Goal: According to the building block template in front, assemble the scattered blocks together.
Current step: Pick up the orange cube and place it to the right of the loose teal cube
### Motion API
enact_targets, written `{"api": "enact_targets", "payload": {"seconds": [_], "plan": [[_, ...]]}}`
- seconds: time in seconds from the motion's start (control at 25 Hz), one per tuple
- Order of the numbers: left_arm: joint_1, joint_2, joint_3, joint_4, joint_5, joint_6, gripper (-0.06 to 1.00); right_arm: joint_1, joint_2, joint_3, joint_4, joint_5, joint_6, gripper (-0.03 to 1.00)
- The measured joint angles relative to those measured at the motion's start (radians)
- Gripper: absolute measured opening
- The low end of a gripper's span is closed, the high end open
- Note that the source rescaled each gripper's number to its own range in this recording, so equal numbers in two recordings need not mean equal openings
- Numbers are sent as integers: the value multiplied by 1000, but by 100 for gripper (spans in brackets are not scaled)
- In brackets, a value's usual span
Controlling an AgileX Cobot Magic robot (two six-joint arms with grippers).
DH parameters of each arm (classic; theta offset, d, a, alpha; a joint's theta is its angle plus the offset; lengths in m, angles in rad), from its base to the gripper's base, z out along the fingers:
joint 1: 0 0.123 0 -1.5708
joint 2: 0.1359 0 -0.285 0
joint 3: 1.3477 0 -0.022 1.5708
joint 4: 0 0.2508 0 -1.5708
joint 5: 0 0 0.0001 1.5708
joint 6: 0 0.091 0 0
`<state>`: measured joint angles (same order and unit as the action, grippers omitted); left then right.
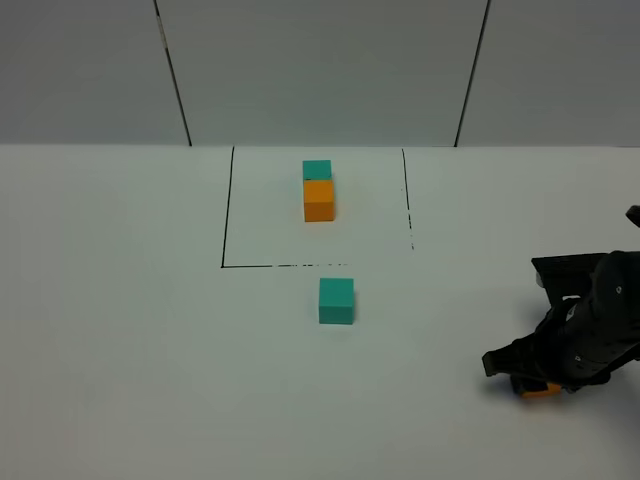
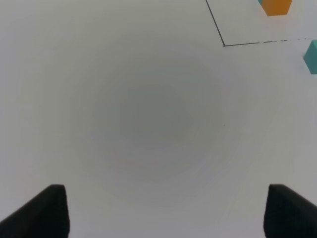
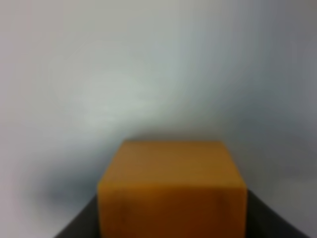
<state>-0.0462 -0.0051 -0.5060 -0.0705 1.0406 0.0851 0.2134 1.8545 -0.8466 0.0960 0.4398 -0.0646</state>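
Note:
The building block template is a teal cube (image 1: 317,169) joined to an orange cube (image 1: 319,199) inside a black-lined rectangle (image 1: 226,220) at the back of the table. A loose teal cube (image 1: 336,300) sits just in front of the frame's front line. My right gripper (image 1: 535,378) is low at the table's right front, shut on the loose orange cube (image 1: 541,389). The right wrist view shows that cube (image 3: 171,188) filling the space between the dark fingers (image 3: 77,223). My left gripper (image 2: 166,210) is open and empty over bare table. It is out of the exterior view.
The left wrist view shows the frame's front corner line (image 2: 233,44), the template's orange cube (image 2: 276,6) and the loose teal cube (image 2: 312,57) at its edge. A white table (image 1: 120,330) and a grey panelled wall (image 1: 320,70) lie behind.

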Motion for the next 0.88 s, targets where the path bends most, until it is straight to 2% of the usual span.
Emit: {"api": "enact_targets", "payload": {"seconds": [0.16,0.32,0.4,0.48,0.64,0.72,0.88], "plan": [[0,0,0,0,0,0,67,11,9,-113,-40,197,-95,0],[0,0,0,0,0,0,67,71,0,-300,-207,382,-248,0],[0,0,0,0,0,0,67,110,-2,-385,-284,449,-378,0],[0,0,0,0,0,0,67,145,0,-452,-313,483,-520,0],[0,0,0,0,0,0,67,205,45,-591,-303,566,-782,0],[0,0,0,0,0,0,67,235,95,-654,-290,614,-849,0],[0,0,0,0,0,0,67,272,202,-761,-278,650,-884,0]]}}
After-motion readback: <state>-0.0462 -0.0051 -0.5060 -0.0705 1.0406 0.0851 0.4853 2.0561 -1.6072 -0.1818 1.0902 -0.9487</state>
